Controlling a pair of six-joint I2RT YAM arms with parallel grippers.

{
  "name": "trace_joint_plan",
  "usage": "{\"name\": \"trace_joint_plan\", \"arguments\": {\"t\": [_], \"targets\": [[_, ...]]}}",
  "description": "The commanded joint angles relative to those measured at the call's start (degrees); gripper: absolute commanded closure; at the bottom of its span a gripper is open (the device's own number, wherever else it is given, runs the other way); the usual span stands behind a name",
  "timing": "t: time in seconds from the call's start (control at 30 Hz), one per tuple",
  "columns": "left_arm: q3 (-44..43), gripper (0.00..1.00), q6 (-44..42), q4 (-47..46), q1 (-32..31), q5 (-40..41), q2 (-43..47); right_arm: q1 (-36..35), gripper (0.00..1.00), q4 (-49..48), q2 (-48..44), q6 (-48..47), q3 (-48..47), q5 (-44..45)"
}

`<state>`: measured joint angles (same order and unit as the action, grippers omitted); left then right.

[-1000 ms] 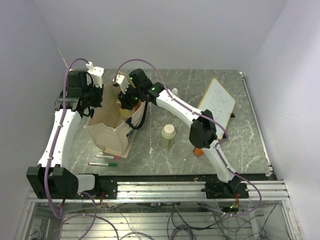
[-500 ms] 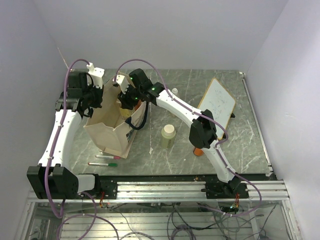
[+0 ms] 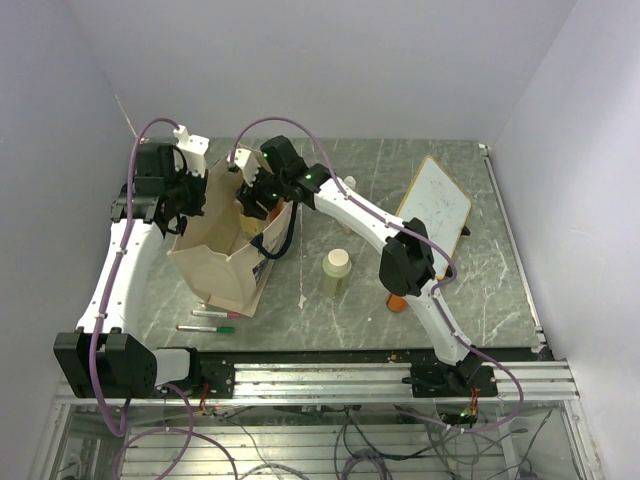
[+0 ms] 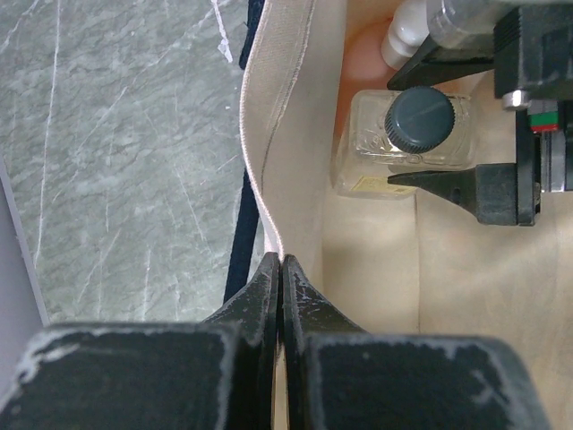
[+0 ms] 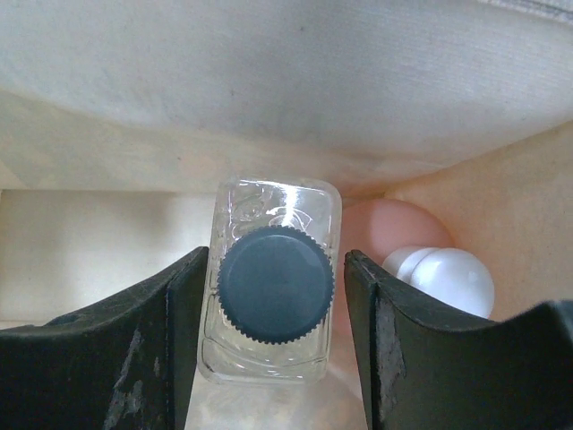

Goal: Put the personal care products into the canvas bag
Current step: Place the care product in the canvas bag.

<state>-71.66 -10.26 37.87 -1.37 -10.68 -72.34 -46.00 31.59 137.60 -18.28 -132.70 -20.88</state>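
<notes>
The canvas bag (image 3: 215,255) stands open at the left of the table. My left gripper (image 4: 280,264) is shut on its rim (image 4: 269,161) and holds the mouth open. My right gripper (image 5: 276,269) reaches down inside the bag. It is open, with a gap on each side of the black cap of the clear bottle (image 5: 273,282), which stands upright inside the bag. A salmon-pink bottle with a white cap (image 5: 443,273) lies beside it in the bag. A pale green bottle with a cream cap (image 3: 336,272) stands on the table. An orange bottle (image 3: 398,302) shows partly behind my right arm.
A wood-framed whiteboard (image 3: 435,205) lies at the back right. A red marker pen (image 3: 215,314) and a green one (image 3: 205,328) lie in front of the bag. My right arm stretches across the middle of the table towards the bag.
My right gripper's jaws have widened away from the clear bottle's cap, and the wrist has shifted slightly. The left gripper has kept its hold on the bag's rim.
</notes>
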Motion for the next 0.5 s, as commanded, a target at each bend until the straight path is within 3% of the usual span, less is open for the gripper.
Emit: {"name": "trace_joint_plan", "arguments": {"t": [0.0, 0.47], "targets": [[-0.7, 0.93, 0.5, 1.7, 0.5, -2.5, -0.7, 1.8, 0.39, -3.8, -3.0, -1.7, 0.1, 2.0], [-1.5, 0.93, 0.5, 2.2, 0.5, -2.6, -1.3, 1.7, 0.30, -3.5, -5.3, 0.5, -1.3, -3.5]]}}
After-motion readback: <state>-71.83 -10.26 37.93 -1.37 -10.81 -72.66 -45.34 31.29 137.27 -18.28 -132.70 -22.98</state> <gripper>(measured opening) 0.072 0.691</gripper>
